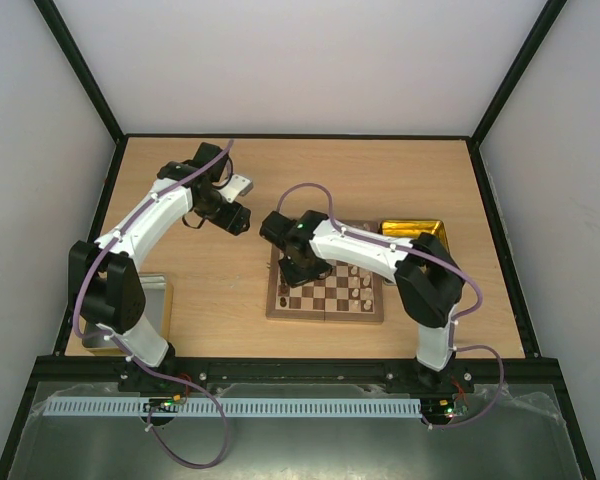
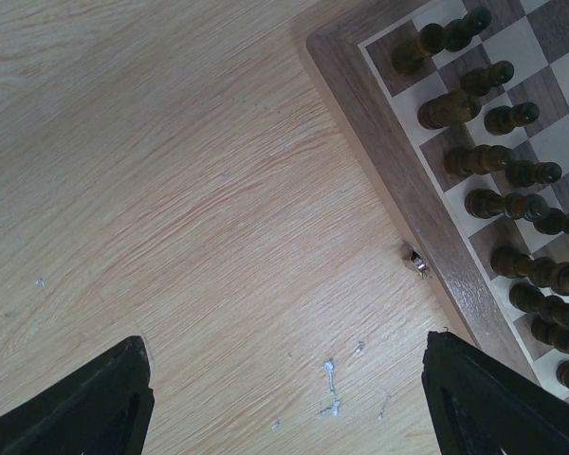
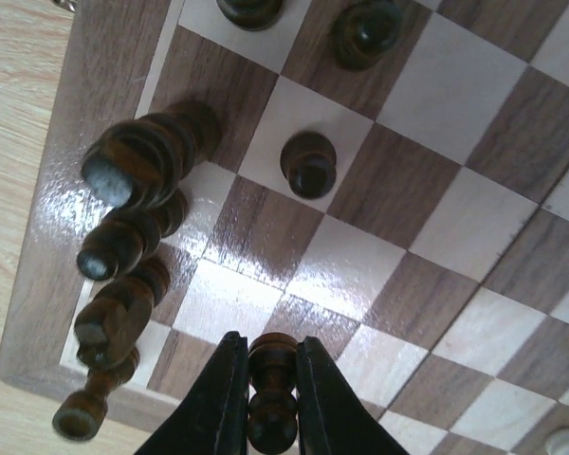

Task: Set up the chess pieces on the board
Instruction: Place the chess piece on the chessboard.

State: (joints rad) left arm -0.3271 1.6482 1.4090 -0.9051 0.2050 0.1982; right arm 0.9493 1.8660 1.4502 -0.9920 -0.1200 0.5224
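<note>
1. Chess pieces (image 2: pixel 498 156): the dark ones stand in two rows along one edge of the board (image 1: pixel 325 300). A few pale ones show nearer the opposite side in the top view.
2. Right gripper (image 3: pixel 271 379) reaches across the board, its fingers pinching a dark pawn (image 3: pixel 270 353) from both sides. The pawn is held upright, likely so it can go straight down onto a square.
3. The pawn hangs low over the second row near the board's corner, just beside the back-row pieces (image 3: pixel 137 166). Probably it is filling a gap in the pawn line. Cannot tell if its base touches the board.
4. Another dark pawn (image 3: pixel 308 163) already stands further along, so that row looks part done.
5. Left gripper (image 2: pixel 284 403) is over the bare table (image 2: pixel 171 190), just beside the board's border. Its fingers (image 2: pixel 104 403) are spread wide with nothing between them. It looks parked clear of the right arm.
6. Risk: tall neighbours stand close, so opening the fingers could knock one over.
</note>
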